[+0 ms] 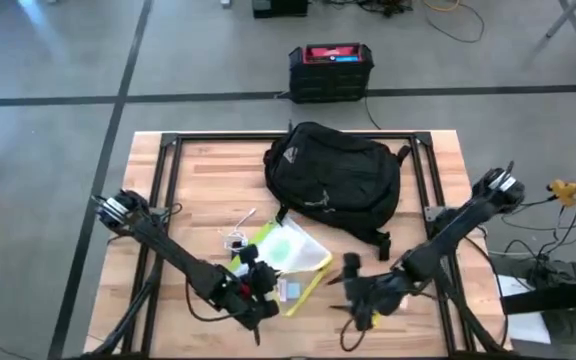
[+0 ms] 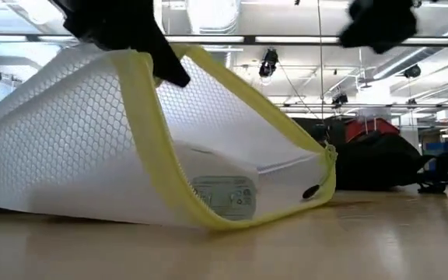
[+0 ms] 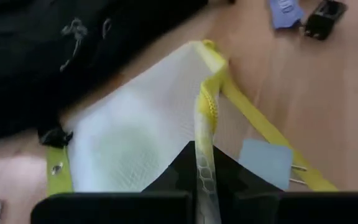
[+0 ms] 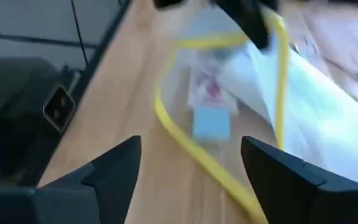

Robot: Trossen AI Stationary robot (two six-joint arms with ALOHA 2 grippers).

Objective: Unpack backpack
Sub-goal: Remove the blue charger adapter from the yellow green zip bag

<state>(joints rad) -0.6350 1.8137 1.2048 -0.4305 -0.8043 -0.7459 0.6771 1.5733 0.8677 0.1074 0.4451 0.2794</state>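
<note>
The black backpack (image 1: 333, 180) lies on the table's far middle. In front of it a white mesh pouch (image 1: 283, 255) with a yellow zip edge rests on the table. My left gripper (image 1: 258, 285) is shut on the pouch's edge and holds its mouth (image 2: 232, 140) open. A pale blue item (image 4: 211, 121) and a white labelled box (image 2: 224, 194) show inside. My right gripper (image 1: 346, 292) stands open just right of the pouch, facing its mouth (image 4: 194, 155), with nothing between its fingers. My left gripper pinches the pouch's yellow-trimmed upper zip edge (image 3: 204, 146) between its two fingers, the edge running along between them. It comes from above and the near left. That edge is lifted up (image 2: 150, 62), while the pouch's lower side lies on the table.
A small black adapter (image 3: 323, 15) and a blue tag (image 3: 284, 11) lie on the wood right of the pouch, and a small clear item with a cord (image 1: 236, 238) left of it. A black box with a red top (image 1: 330, 70) stands on the floor beyond the table.
</note>
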